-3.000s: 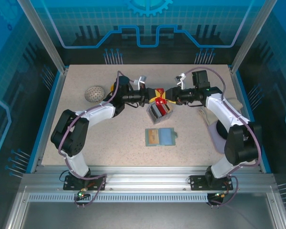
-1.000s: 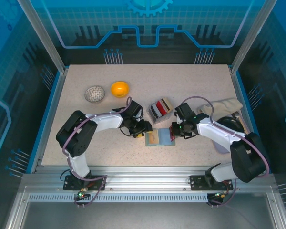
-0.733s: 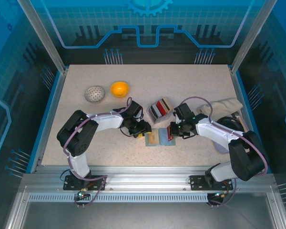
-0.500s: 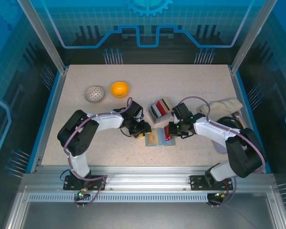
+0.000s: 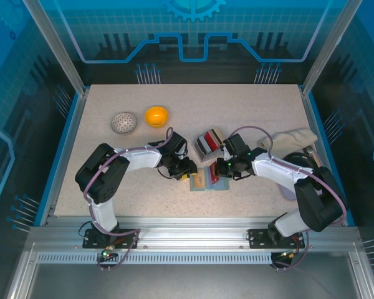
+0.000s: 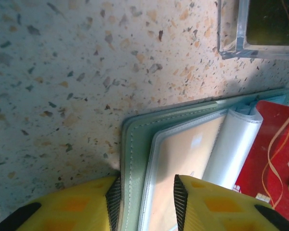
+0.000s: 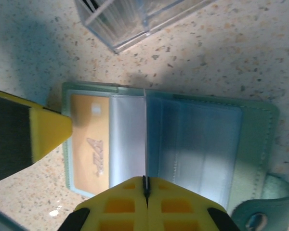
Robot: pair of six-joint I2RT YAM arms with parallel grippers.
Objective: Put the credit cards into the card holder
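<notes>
Open card holder [image 7: 260, 144] beneath both grippers.
The right gripper [image 7: 145, 192] clamps a red card [image 6: 267, 154] over its fold; the left gripper [image 6: 147, 191], jaws apart, straddles its left edge.

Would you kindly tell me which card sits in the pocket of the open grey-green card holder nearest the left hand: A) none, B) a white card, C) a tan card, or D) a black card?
C: a tan plastic card shows through the clear pocket of the grey-green folding card holder beside the left hand, while the right hand holds a red plastic card.
</notes>
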